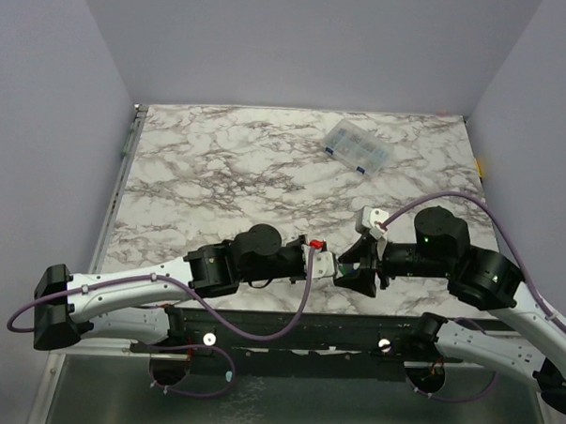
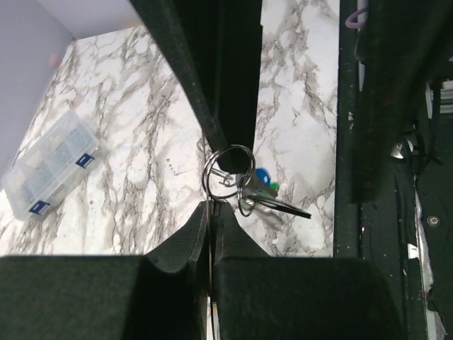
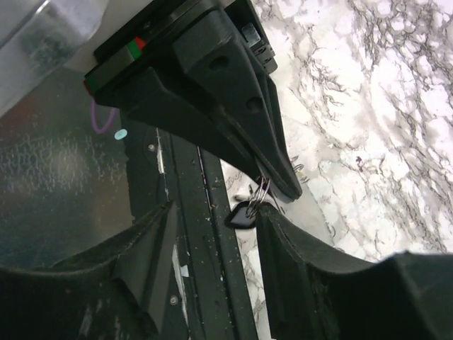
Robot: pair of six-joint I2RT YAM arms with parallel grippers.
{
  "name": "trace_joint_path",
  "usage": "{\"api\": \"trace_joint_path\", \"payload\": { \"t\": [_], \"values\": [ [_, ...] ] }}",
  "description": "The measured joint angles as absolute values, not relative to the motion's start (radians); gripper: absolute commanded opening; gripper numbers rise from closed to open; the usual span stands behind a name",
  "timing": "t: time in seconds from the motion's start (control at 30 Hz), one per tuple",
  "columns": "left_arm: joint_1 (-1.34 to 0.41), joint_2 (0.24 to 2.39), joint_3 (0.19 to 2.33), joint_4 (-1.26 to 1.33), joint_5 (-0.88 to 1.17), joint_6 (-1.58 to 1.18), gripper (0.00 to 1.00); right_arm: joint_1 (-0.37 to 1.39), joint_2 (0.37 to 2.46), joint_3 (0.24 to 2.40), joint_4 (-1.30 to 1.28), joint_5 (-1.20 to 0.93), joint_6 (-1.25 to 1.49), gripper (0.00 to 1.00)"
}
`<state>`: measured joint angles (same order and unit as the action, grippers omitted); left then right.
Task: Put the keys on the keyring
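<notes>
Keyring (image 2: 231, 146), thin grey wire hoop, pinched in my L gripper (image 2: 211, 207), pads closed on it, over the marble-print table (image 2: 141, 142). Keys (image 2: 262, 176) w/ blue & green plastic heads hang against it. R gripper (image 3: 216, 211) gapes wide.

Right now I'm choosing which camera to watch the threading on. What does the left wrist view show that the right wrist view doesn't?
Only the left wrist view shows the keyring as a whole hoop, with a blue key head and a green key head beside it, plus the clear compartment box. Both wrist views show the right fingers standing apart. Both show the left fingers pinching the keyring over the marble table.
</notes>
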<state>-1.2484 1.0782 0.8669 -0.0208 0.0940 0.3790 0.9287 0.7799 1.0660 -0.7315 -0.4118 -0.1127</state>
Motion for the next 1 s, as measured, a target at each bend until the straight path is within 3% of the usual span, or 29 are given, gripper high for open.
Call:
{"api": "trace_joint_path", "payload": {
  "t": [0.3, 0.7, 1.0],
  "values": [
    [-1.24, 1.043, 0.811, 0.014, 0.038, 0.359, 0.0, 0.93, 0.735, 0.965, -0.602, -0.415, -0.073, 0.63],
    [-1.25, 1.016, 0.811, 0.096, -0.003, 0.387, 0.0, 0.929, 0.519, 0.635, -0.311, -0.307, -0.065, 0.66],
    [-1.25, 1.025, 0.84, 0.12, -0.046, 0.416, 0.0, 0.928, 0.461, 0.505, -0.029, -0.274, -0.064, 0.66]
  ]
}}
